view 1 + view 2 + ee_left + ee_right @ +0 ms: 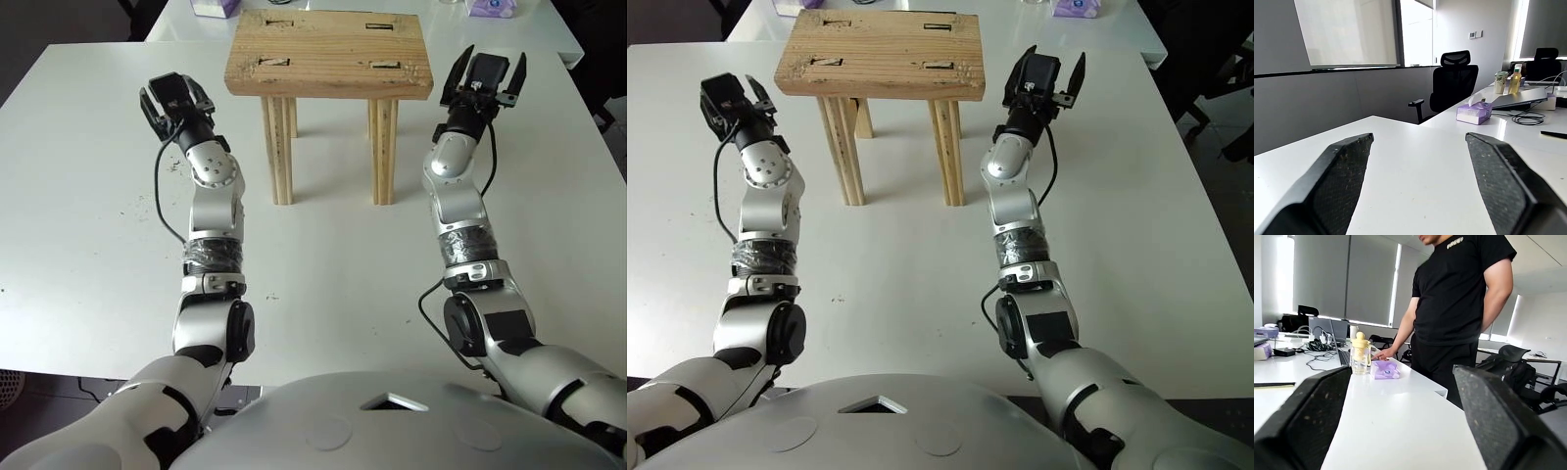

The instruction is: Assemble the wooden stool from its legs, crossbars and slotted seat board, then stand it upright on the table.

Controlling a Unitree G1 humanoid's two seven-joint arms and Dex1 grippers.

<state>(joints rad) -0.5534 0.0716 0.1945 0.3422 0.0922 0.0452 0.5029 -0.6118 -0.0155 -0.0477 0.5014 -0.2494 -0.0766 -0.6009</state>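
Found the wooden stool (329,59) upright on the bench (88,196) between the left fingers (1347,171) and right fingers (1312,411), touching neither. Saw both pairs spread wide, empty. Barely made out its far legs (292,116).

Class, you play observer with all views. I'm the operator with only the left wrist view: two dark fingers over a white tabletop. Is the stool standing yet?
Observer: Yes, the pale wooden slotted-seat stool stands upright on the white table.
Operator: Where is it from my gripper?
Observer: To its right, between the left gripper and the right gripper, touching neither.
Operator: Is the right one holding anything?
Observer: No, its fingers are spread and empty.
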